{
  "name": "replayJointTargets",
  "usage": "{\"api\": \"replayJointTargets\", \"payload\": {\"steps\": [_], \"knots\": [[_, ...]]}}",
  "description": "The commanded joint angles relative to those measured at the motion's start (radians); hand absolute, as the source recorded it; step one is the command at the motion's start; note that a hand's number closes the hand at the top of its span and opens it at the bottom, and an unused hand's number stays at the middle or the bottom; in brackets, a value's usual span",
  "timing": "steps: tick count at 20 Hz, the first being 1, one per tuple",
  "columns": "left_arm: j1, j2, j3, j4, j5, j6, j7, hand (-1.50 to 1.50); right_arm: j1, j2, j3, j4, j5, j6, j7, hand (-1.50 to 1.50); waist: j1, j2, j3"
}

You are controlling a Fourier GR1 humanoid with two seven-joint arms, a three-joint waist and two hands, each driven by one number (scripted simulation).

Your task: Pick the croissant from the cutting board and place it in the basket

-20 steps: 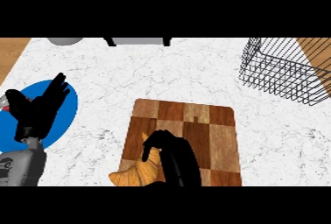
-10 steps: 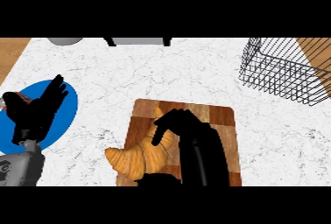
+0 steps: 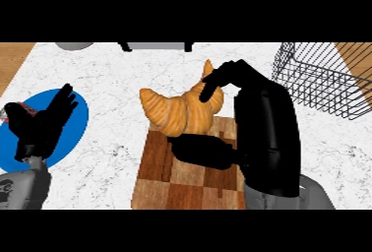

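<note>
Your right robot hand point(image 3: 245, 84) is grasping the croissant point(image 3: 178, 110) mid-frame; be carrying it high toward the basket point(image 3: 314, 74), upper right, clearing its rim.

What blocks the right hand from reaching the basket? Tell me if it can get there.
Probably yes. The right hand, curled round the croissant, is just left of the basket, with nothing standing between them; the basket's top looks open.

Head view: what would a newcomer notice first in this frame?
The large golden croissant at centre, gripped by the right hand, showing over the far edge of the cutting board. The wire basket sits at upper right; the left hand rests open over a blue plate at the left.
</note>
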Motion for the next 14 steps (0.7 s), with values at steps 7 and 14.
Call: {"api": "replayJointTargets", "payload": {"steps": [7,14], "knots": [[-0.021,0.003,0.009,0.017,0.009,-0.018,-0.001,0.0,-0.235,-0.092,-0.29,0.209,0.004,0.087,-0.024,1.5,0.002,0.001,0.0],[0.025,-0.006,0.002,-0.114,0.01,0.006,0.081,0.0,-0.183,-0.201,-0.393,0.326,0.025,0.031,-0.137,1.5,0.005,-0.001,0.001]]}}
